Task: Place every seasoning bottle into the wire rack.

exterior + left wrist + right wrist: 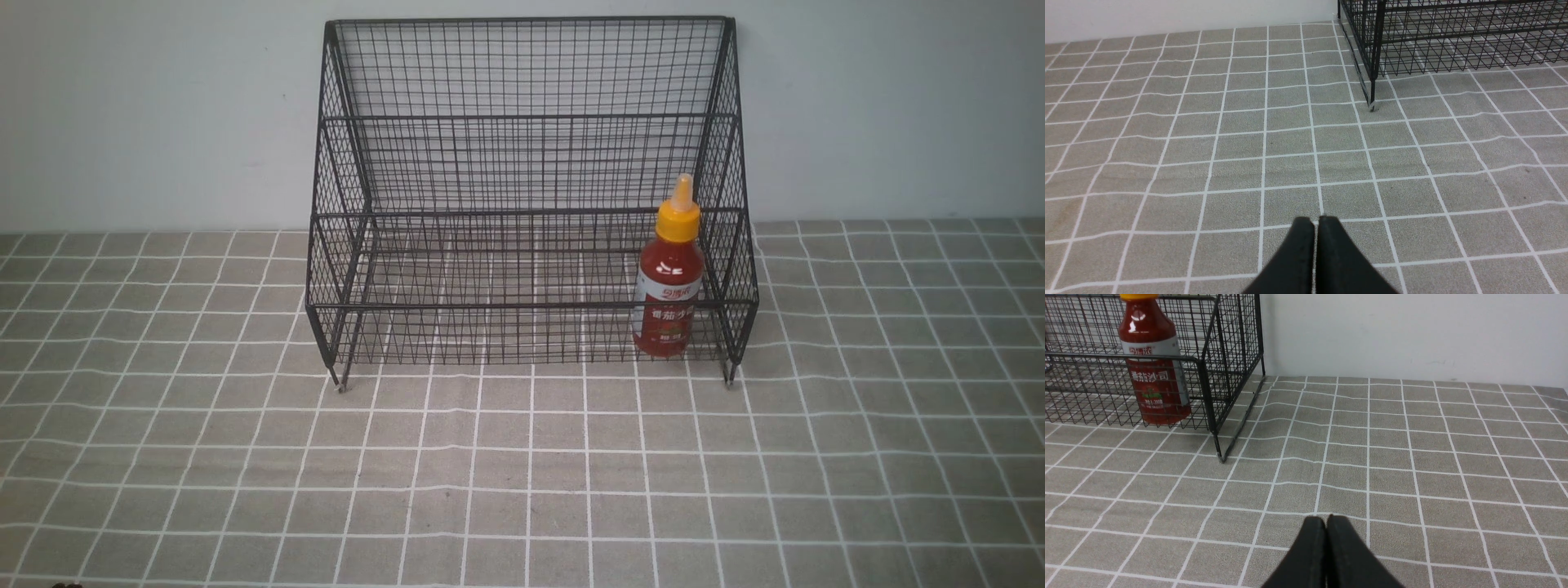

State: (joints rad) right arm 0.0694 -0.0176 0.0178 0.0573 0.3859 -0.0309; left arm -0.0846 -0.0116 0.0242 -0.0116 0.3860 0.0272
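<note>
The bottle stands upright inside the rack, at its right front corner; nothing looks left. Left gripper and right gripper are pressed together, empty.

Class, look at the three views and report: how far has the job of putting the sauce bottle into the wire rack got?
Done: the sauce bottle stands upright inside the wire rack, at the right end of its lowest shelf, behind the front rail. In hand: nothing; the left pincer and right pincer are both shut, empty, over the checked cloth. Left: no other bottle shows outside the rack, so the job looks finished.
</note>
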